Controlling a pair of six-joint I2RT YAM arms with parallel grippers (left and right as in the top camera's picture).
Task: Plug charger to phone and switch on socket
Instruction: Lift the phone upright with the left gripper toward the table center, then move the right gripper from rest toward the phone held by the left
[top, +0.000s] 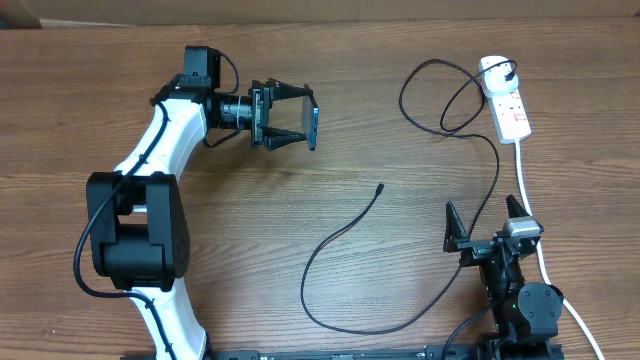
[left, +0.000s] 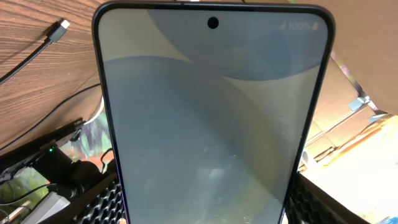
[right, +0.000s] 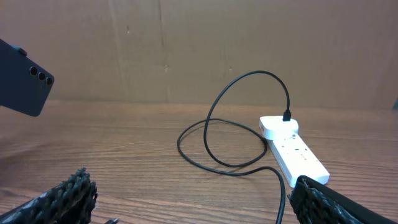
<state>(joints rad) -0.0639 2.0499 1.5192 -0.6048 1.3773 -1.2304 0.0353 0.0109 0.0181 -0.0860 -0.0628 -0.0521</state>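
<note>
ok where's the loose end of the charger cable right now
The charger's connector tip lies loose on the table near the middle of the overhead view, below and right of the phone in the left gripper, up-left of the open right gripper.

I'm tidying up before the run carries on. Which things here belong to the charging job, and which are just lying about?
Belong to the job:
- slim dark-framed smartphone with a pale blue-grey screen, held in the left claw
- long thin black charger cable
- white oblong power strip

Just lying about:
- nothing loose shows; only the brown wooden table and brown cardboard wall
</note>
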